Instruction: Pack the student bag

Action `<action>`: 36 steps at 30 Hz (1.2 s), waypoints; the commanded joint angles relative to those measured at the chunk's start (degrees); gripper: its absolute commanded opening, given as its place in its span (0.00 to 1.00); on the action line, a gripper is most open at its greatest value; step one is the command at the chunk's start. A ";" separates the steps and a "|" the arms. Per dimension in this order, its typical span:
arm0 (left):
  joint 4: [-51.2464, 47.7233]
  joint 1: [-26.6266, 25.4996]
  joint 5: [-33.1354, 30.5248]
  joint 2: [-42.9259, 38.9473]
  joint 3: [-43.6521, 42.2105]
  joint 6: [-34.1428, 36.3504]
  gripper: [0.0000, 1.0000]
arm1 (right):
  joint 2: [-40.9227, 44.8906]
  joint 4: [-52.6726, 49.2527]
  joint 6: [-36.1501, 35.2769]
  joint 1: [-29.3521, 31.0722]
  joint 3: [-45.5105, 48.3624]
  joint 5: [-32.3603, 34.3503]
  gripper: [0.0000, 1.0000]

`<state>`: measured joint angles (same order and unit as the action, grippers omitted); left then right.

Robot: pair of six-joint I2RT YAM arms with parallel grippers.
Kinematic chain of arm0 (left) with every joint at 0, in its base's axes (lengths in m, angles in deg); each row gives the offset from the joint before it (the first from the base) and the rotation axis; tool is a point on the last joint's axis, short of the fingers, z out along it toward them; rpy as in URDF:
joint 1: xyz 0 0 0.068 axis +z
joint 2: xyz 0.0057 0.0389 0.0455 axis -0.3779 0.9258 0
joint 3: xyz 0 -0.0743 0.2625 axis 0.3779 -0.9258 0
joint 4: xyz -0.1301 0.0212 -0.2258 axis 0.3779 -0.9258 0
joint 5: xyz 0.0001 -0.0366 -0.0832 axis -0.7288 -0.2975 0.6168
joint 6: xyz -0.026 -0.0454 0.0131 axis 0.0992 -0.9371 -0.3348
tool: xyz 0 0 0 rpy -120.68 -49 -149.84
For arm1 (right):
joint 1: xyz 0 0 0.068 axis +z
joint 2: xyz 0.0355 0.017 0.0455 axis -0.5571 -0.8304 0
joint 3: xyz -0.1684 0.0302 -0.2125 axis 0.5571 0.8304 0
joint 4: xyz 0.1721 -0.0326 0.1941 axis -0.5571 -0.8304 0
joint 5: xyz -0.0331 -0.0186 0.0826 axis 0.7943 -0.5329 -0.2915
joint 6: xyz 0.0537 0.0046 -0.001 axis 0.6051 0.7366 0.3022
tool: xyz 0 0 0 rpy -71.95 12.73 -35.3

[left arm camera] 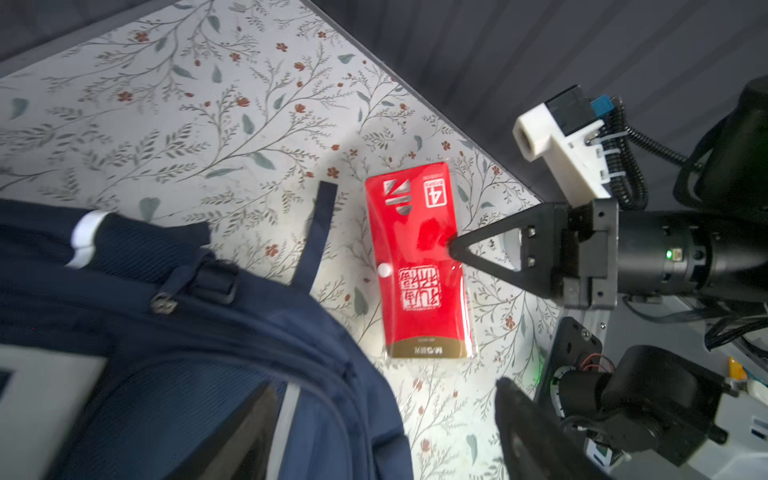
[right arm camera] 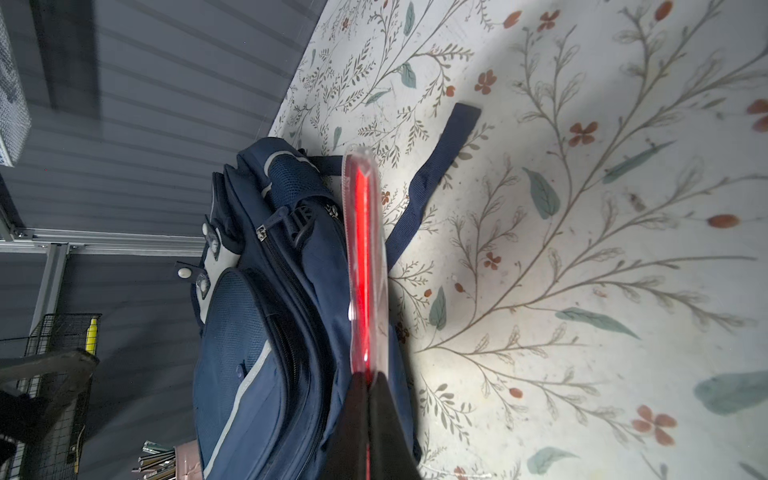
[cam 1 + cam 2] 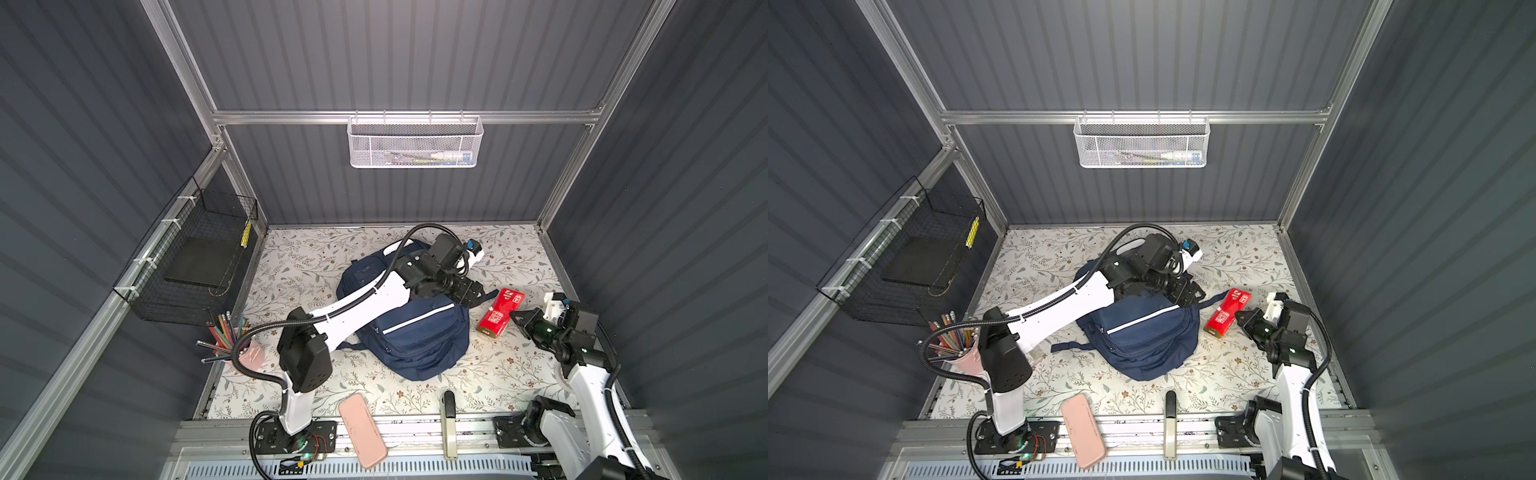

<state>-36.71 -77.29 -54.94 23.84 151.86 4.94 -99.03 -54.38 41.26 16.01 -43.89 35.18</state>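
1. You are working inside a booth of grey ribbed walls (image 3: pixel 395 62). A white mesh basket (image 3: pixel 413 143) hangs on the back rail and a black wire basket (image 3: pixel 195 257) on the side.
2. The table (image 3: pixel 299 266) has a flowered cover.
3. The bag (image 3: pixel 419 340) lies flat in the middle of the table, with one strap (image 1: pixel 320 232) trailing toward the packet. No pocket shows open.
4. Your left claw (image 3: pixel 471 293) hangs over the bag's far right corner, jaws wide, with nothing clearly between them.
5. Your right claw (image 1: pixel 451 249) is pinched tight on the long edge of a red packet (image 1: pixel 415 266), just beside the bag.
6. The step in hand looks like bringing the packet to the bag. Next you probably need the left claw to pull a pocket mouth apart, then slide the packet in edge-first.
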 commanded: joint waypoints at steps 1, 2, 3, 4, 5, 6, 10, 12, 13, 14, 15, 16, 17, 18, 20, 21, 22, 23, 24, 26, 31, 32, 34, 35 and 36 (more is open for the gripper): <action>-10.69 -0.74 -5.09 -2.74 -2.95 9.43 0.84 | 1.31 -3.69 -1.07 0.16 -1.66 -2.56 0.00; -12.70 -1.12 -8.59 -3.20 -4.21 10.86 0.84 | 2.00 -4.05 -0.95 0.16 -1.95 -2.88 0.00; -14.21 -1.33 -12.49 -3.83 -6.25 12.01 0.85 | 2.75 -4.08 -0.77 0.19 -2.40 -3.24 0.00; -14.92 -1.34 -16.49 -4.49 -8.38 12.23 0.85 | 3.29 -5.20 -0.62 0.26 -2.83 -3.85 0.00; -15.23 -1.40 -19.49 -5.35 -10.09 12.19 0.86 | 3.57 -5.57 -0.24 0.23 -3.15 -4.85 0.00; -15.39 -1.46 -21.54 -6.46 -12.27 12.22 0.86 | 3.75 -5.49 0.28 0.41 -3.58 -5.81 0.00; -11.26 -3.10 -26.06 -11.49 -20.31 12.97 0.88 | 5.27 -6.23 1.63 1.71 -5.00 -7.02 0.00; -11.28 -4.95 -29.32 -12.33 -21.52 13.61 0.89 | 6.02 -6.78 1.99 2.27 -5.72 -7.02 0.00; -11.40 -5.96 -31.91 -12.53 -22.05 13.55 0.90 | 6.36 -6.96 2.32 2.62 -6.02 -7.02 0.00; -10.87 -6.46 -33.38 -12.75 -22.76 13.30 0.92 | 6.61 -6.88 2.67 2.80 -6.24 -7.02 0.00; -10.41 -6.51 -32.71 -12.96 -23.61 13.29 0.92 | 6.88 -6.67 3.07 3.02 -6.44 -7.20 0.00; -9.65 -6.60 -32.22 -13.00 -23.97 13.20 0.92 | 7.10 -6.59 3.41 3.20 -6.58 -7.28 0.00; -9.47 -6.67 -31.71 -12.85 -23.97 13.24 0.92 | 7.26 -6.57 3.59 3.37 -6.69 -7.19 0.00; -9.70 -6.85 -31.19 -12.61 -23.97 12.95 0.92 | 7.42 -6.60 3.78 3.50 -6.87 -7.03 0.00; -9.95 -7.45 -30.01 -12.84 -23.97 12.88 0.92 | 7.69 -6.61 3.88 3.82 -6.92 -6.60 0.00; -9.47 -7.71 -29.15 -13.48 -23.97 12.83 0.92 | 7.71 -6.68 3.88 3.88 -6.90 -6.51 0.00; -8.39 -7.83 -28.08 -14.21 -26.31 12.83 0.92 | 7.62 -6.66 3.88 4.02 -6.86 -6.44 0.00; -7.54 -7.84 -27.93 -14.55 -27.25 12.97 0.92 | 7.65 -6.65 4.01 4.09 -6.66 -6.41 0.00; -7.69 -8.03 -28.61 -14.37 -27.86 13.04 0.92 | 7.66 -6.54 4.14 4.17 -6.51 -6.28 0.00; -8.29 -8.44 -31.47 -13.28 -28.62 13.02 0.92 | 7.70 -5.76 4.77 4.46 -6.00 -6.24 0.00; -7.53 -8.80 -34.06 -11.67 -28.90 13.12 0.90 | 6.78 -4.69 5.57 5.56 -5.92 -6.17 0.00; -6.94 -8.81 -34.02 -11.91 -29.14 13.15 0.88 | 6.68 -4.70 5.55 5.68 -6.09 -5.98 0.00; -5.61 -8.81 -32.76 -12.53 -29.33 12.95 0.77 | 6.50 -4.71 5.65 6.14 -6.09 -5.69 0.00; -5.07 -8.81 -32.33 -12.72 -29.34 12.93 0.62 | 6.47 -4.77 5.72 6.29 -6.03 -5.42 0.00; -4.81 -8.80 -32.55 -12.90 -29.26 12.40 0.40 | 6.37 -4.73 5.76 6.40 -6.03 -5.26 0.00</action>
<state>-43.42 -85.69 -86.68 11.60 122.99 17.29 -92.80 -60.13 46.53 21.94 -49.22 29.65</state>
